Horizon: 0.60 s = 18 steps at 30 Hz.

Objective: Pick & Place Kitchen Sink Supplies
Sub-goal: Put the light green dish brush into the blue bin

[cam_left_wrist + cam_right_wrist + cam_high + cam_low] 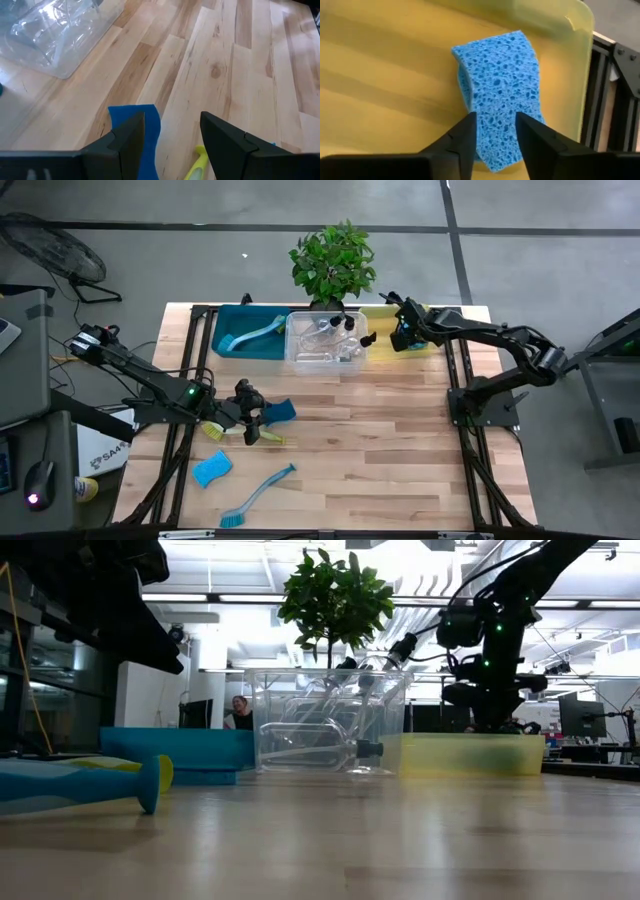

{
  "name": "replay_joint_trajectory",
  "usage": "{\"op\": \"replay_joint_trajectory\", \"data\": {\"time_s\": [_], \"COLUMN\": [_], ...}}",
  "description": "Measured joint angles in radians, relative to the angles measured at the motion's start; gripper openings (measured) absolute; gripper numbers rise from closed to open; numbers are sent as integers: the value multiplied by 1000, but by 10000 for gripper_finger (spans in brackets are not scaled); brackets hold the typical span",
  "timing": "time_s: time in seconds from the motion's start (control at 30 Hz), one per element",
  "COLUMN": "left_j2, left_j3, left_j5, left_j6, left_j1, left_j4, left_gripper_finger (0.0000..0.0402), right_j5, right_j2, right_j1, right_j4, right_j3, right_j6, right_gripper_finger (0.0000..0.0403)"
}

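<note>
My right gripper [496, 117] hangs over the yellow bin [425, 318] at the table's far right and is part open over a wavy-edged blue sponge [500, 80]. My left gripper [172, 120] is open above the table's left middle. A second blue sponge [150, 125] lies flat beside one of its fingers, and a yellow-green brush [228, 433] lies under it. A third blue sponge [211, 469] and a blue brush [258, 493] lie near the front edge. Clear pump bottles [330, 332] lie in the clear bin, and another blue brush [250, 335] lies in the teal bin. My right gripper has its fingers apart above the blue sponge's near end [495, 147]. The fingers come from above, slanting down into the yellow bin. The sponge widens and curls past the fingertips. Whether its far end touches the bin floor, I cannot tell.
Along the far edge stand the teal bin [225, 340], the clear bin [300, 358] and the yellow bin, with a potted green plant [333, 260] behind them. Bare wood [400, 450] spreads over the table's middle and right.
</note>
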Motion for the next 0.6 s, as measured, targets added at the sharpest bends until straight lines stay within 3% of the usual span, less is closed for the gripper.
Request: {"op": "replay_joint_trajectory", "data": {"time_s": [0.2, 0.6], "left_j2": [0, -1], "left_j3": [0, 23], "left_j5": [0, 47], "left_j6": [0, -1], "left_j1": [0, 0], "left_j4": [0, -17], "left_gripper_finger": [188, 188], "right_j5": [-22, 6], "right_j2": [0, 0], "right_j1": [0, 26], "right_j4": [-36, -251], "right_j3": [30, 187], "right_j6": [-63, -94], "right_gripper_finger": [151, 154]}}
